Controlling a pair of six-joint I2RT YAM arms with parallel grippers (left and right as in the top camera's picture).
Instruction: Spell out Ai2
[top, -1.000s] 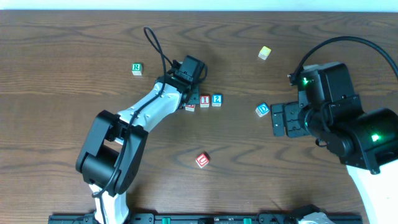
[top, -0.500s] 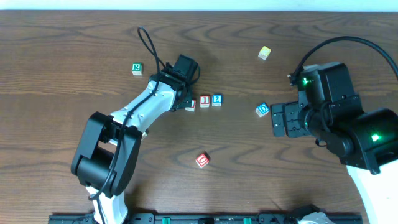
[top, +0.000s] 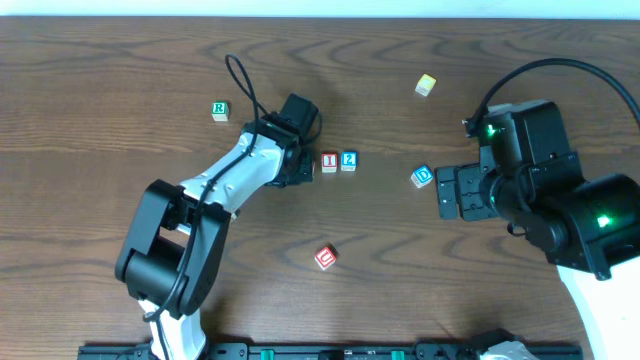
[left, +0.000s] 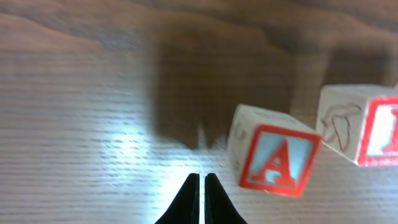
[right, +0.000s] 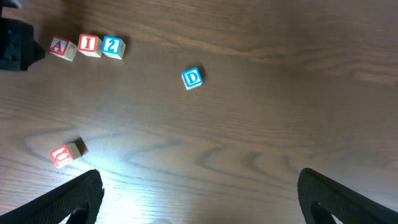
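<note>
Overhead, the left arm (top: 210, 195) reaches from the bottom left of the frame toward the centre of the wooden table (top: 100, 200). The left gripper (top: 303, 172) sits just left of the 1 block (top: 329, 160), which has the 2 block (top: 348, 159) right beside it. The gripper's dark body covers the spot left of that pair, and its fingers cannot be made out here. Scattered about are an R block (top: 220, 110) at upper left, a yellow block (top: 426, 85) near the top, a D block (top: 422, 177) right of centre and a red block (top: 325, 257) low in the middle. The right gripper (top: 447, 192) hangs just right of the D block.

The left wrist view shows what the overhead hides. The A block (left: 273, 152) stands slightly tilted at centre right, just beside the 1 block, which is cut off by the right edge. The fingertips (left: 193, 196) are pressed together at bottom centre with nothing between them, and they are near the A block's left side but apart from it.

The right wrist view takes in the whole row at upper left, A, 1, 2 in order, with the A block tilted. The left gripper's dark tip is just beside it at the frame edge. The D block lies at upper centre and the red block at lower left. The right fingers (right: 74, 199) are spread wide in the bottom corners and hold nothing.
</note>
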